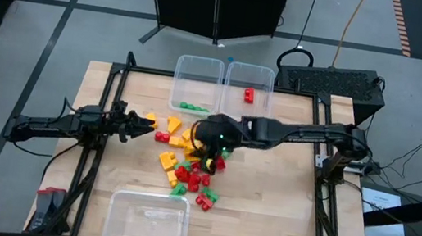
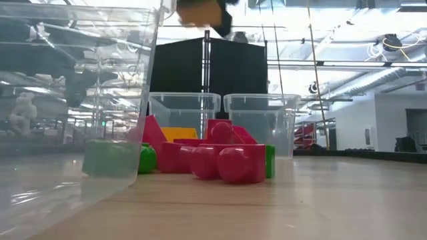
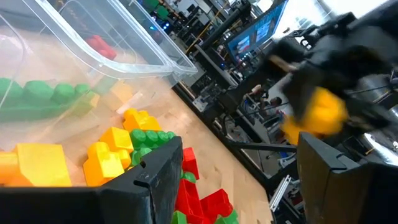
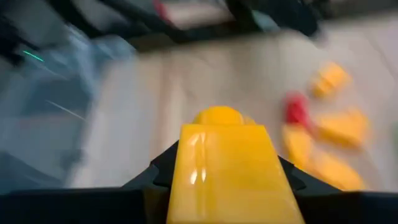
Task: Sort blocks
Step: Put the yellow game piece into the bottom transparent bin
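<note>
The right hand (image 4: 221, 171) is holding a yellow brick (image 4: 224, 168) pinched between its two dark fingers, carrying it above the heap of blocks (image 1: 191, 169) in the middle of the tabletop (image 1: 263, 216). In the low view the brick is showing high above the pile, well clear of the wood. The relation that matters now is where the brick is hanging relative to the three clear tubs: the tub with green bricks (image 1: 197, 83) and the tub with one red brick (image 1: 249, 89) are sitting side by side at the far edge, while the third tub (image 1: 147, 221) is lying at the near edge and appears to be holding nothing, so it is likely the one meant for yellow. From the hand, that tub is lying toward the near edge and slightly to the robot's left, past the pile. The brick's long axis is running along the line of the fingers, studs pointing forward. The left hand (image 1: 143, 127) is waiting at the left side of the heap with its fingers about half open, gripping nothing, just beside a loose yellow piece.
</note>
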